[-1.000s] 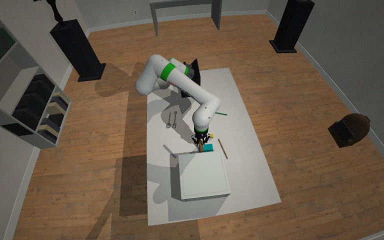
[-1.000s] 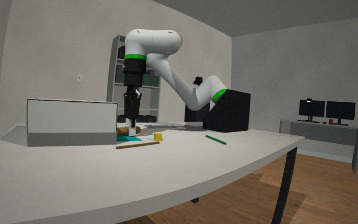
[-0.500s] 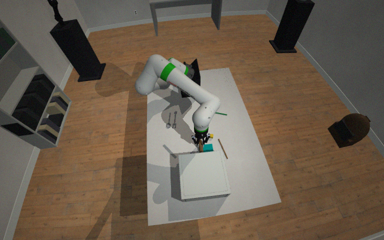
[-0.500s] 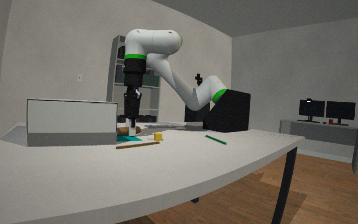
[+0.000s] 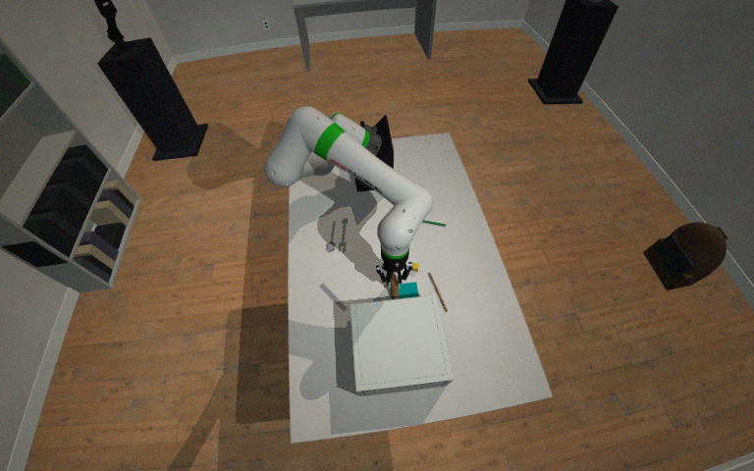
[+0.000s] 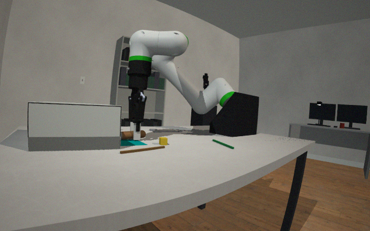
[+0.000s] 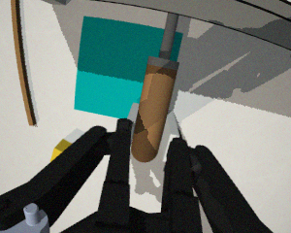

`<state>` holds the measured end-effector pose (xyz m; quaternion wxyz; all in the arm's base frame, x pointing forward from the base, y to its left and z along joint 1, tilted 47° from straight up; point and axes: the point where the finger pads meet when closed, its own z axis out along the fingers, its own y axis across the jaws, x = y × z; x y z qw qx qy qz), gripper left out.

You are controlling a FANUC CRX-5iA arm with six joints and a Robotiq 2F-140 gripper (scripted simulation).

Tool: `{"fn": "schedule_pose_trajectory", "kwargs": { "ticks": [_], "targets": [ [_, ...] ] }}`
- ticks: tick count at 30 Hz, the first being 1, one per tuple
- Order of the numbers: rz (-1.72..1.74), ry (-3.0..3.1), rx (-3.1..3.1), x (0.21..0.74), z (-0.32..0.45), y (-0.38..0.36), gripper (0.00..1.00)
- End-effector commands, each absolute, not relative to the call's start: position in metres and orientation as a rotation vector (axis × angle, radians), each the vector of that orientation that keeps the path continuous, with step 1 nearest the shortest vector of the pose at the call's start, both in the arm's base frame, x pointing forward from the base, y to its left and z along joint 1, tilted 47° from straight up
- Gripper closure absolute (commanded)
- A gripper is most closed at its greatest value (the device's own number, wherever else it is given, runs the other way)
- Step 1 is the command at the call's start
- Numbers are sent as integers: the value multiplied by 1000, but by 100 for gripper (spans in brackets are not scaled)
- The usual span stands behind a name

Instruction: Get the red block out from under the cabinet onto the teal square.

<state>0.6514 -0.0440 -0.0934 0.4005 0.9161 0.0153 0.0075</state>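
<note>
The white cabinet (image 5: pixel 399 343) (image 6: pixel 72 120) stands on the table, raised on a dark gap at its base. The red block is not visible in any view. The teal square (image 5: pixel 409 289) (image 6: pixel 132 143) (image 7: pixel 113 58) lies flat right in front of the cabinet. My gripper (image 5: pixel 394 274) (image 6: pixel 137 134) (image 7: pixel 150 116) points down beside the square and is shut on a brown-handled tool (image 7: pixel 155 107) (image 6: pixel 128 134). The tool lies low over the table, and its grey shaft reaches under the cabinet's front edge.
A yellow cube (image 5: pixel 413 266) (image 6: pixel 163 140) (image 7: pixel 62 150) sits near the square. A thin wooden stick (image 5: pixel 437 291) (image 6: pixel 142 149) (image 7: pixel 19 58) lies on the square's other side. A green stick (image 5: pixel 434 222) (image 6: pixel 222 144) and two wrenches (image 5: pixel 337 233) lie farther back, toward the arm's base.
</note>
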Motion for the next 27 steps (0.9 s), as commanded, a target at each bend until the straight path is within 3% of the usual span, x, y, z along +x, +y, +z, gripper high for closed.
{"fn": "schedule_pose_trajectory", "kwargs": {
  "ticks": [1, 27],
  "targets": [
    [19, 39, 2317, 651, -93, -44, 100],
    [19, 39, 2317, 628, -93, -45, 100]
  ]
}}
